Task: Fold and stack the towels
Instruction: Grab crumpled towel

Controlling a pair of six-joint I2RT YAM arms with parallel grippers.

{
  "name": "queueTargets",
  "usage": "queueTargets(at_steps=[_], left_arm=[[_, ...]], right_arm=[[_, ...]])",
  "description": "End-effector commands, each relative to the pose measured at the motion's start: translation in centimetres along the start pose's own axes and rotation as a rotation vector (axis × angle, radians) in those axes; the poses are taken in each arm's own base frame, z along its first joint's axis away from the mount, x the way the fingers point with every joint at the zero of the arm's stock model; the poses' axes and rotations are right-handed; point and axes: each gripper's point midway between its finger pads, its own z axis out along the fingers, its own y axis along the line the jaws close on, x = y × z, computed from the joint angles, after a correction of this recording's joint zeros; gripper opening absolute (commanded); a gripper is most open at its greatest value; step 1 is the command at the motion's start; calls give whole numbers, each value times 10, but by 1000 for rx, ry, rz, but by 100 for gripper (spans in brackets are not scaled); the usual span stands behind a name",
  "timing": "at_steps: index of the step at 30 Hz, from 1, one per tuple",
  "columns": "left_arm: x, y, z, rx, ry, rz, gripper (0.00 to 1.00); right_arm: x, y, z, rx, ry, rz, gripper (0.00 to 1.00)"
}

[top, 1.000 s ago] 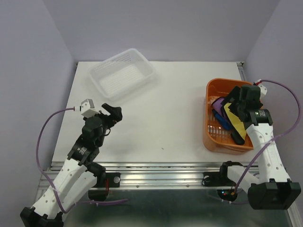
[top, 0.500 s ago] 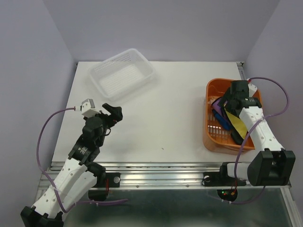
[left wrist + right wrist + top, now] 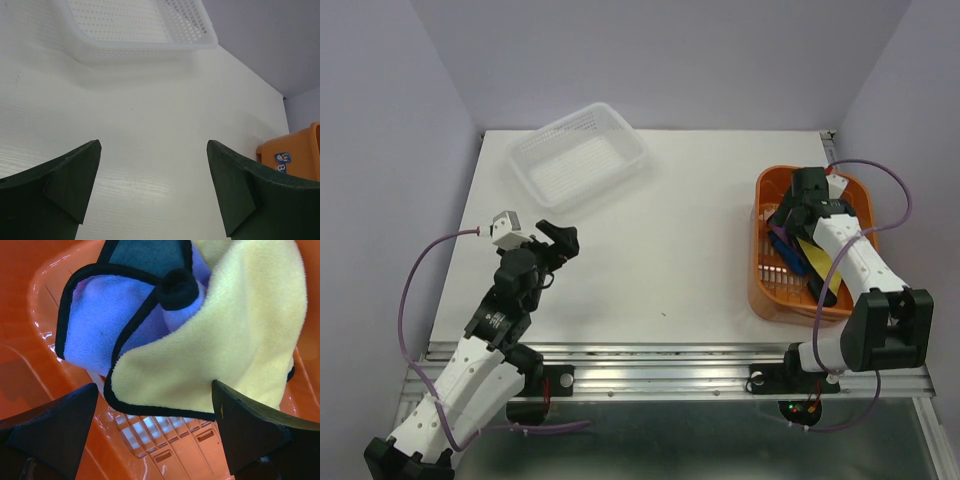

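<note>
Right arm: the right gripper is down inside the orange basket, which sits at 3 o'clock on the table. The pincer is released: both fingers are spread wide with nothing between them, hanging just above the cloths.

All the towels I can see are bunched together in that basket, none of them folded. In the right wrist view the yellow towel fills the 1 to 4 o'clock part of the frame, its black-edged lower hem running along the basket's slotted floor. The purple towel, also black-edged, lies at 10 o'clock, and the yellow one overlaps it. A dark grey-green patch of cloth shows at 12 o'clock — I cannot tell whether it is a separate towel or the back of one. From above, a strip of the blue towel shows just beside the yellow one, on its 9 o'clock side.

Left arm: the left gripper hangs over bare table at 9 o'clock in the top view, well apart from both baskets. It is released too, its fingers wide and holding nothing. The white basket sits at 11 o'clock on the table — no cloth shows in it.
</note>
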Motion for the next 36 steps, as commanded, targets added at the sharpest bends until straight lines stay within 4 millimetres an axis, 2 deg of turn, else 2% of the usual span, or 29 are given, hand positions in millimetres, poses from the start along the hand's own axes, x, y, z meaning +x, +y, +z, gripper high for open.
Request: queueTargets(at_steps=[1,5,7,8,11,12,14,15,16,20,21,25,26,29,30,33,34,36], left_arm=[[-6,-7,0,30,-28,-6,99],[-6,-7,1,26,-29,-4,99],[-7,-7,1,26,-31,-5,99],[-6,-7,1,26,-29,-4,99],[-6,-6,1,21,-30,-2,99],[-6,-5,2,19,-28,0,99],[-6,-6,2,18,-29,0,99],[-6,-6,1,21,-28,-1,99],[-7,-7,1,25,-28,-2,99],[-5,-6,2,18,-25,-1,99],[-5,-7,2,22,-24,-1,99],[-5,-6,2,19,-23,0,99],[-5,-6,2,20,-22,0,99],[-5,-8,1,28,-20,0,99],[-4,-9,1,34,-15,0,99],[-4,-9,0,43,-15,-4,99],[-4,-9,0,42,-17,-3,99],[-4,-10,-2,49,-17,-4,99]], right_arm=[[-40,15,-11,-9,-120,32,100],[-41,3,-7,72,-133,67,100],[-43,1,-9,79,-147,74,88],[-43,-1,-9,84,-152,84,69],[-46,-12,-13,130,-184,105,50],[-46,-19,-15,163,-189,111,40],[-46,-24,-17,187,-190,131,33],[-47,-23,-19,183,-192,136,24],[-48,-24,-20,179,-194,139,22],[-62,-19,-36,115,-226,149,4],[-68,-17,-46,82,-245,153,1],[-96,-11,-79,-24,-313,184,1],[-111,-9,-95,-60,-348,203,1],[-138,-9,-128,-120,-406,221,1],[-160,-7,-154,-168,-461,247,1],[-186,12,-196,-340,-513,213,1],[-200,28,-223,-473,-539,182,1],[-207,47,-247,-602,-545,134,1]])
